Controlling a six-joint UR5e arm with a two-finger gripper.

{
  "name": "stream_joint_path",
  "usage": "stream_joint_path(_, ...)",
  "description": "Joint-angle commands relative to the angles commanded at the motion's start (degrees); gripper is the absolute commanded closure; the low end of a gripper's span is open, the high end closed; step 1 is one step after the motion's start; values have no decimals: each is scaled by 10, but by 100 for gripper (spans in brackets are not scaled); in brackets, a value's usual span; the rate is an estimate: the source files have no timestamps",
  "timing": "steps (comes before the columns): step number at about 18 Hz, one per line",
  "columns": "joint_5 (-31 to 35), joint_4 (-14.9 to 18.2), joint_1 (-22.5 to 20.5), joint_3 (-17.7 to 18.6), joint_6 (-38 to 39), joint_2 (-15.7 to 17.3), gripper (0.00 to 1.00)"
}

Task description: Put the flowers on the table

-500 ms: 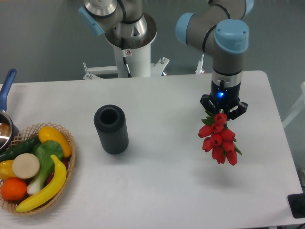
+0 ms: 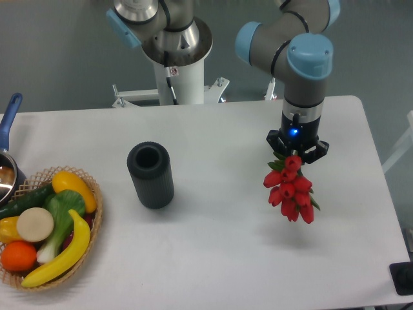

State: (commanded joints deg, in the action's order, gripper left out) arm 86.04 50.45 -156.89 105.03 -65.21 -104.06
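My gripper (image 2: 296,154) hangs over the right part of the white table (image 2: 213,258) and is shut on the stems of the flowers (image 2: 290,190). The flowers are a small bunch of bright red blooms with a few green leaves. They hang below the gripper, tilted down and to the right, above the tabletop; a faint shadow lies on the table beneath them. The stems are hidden between the fingers.
A dark grey ribbed cylinder vase (image 2: 151,175) stands upright left of centre. A woven basket (image 2: 90,194) of plastic fruit and vegetables sits at the left edge. A pot with a blue handle (image 2: 9,119) is at the far left. A black object (image 2: 403,278) is at the table's bottom right corner.
The gripper and the flowers have shifted slightly to the left. The vase and basket have not moved.
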Motion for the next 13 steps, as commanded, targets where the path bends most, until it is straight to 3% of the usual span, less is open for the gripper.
stream_joint_path(5,29,-3,27,-1,2,-25,89)
stream_joint_path(7,25,-2,30,-1,1,-26,79)
stream_joint_path(8,23,-2,32,-1,1,-26,67)
stream_joint_path(9,23,-2,34,-1,2,-26,62)
stream_joint_path(13,21,-12,51,-7,50,-34,51)
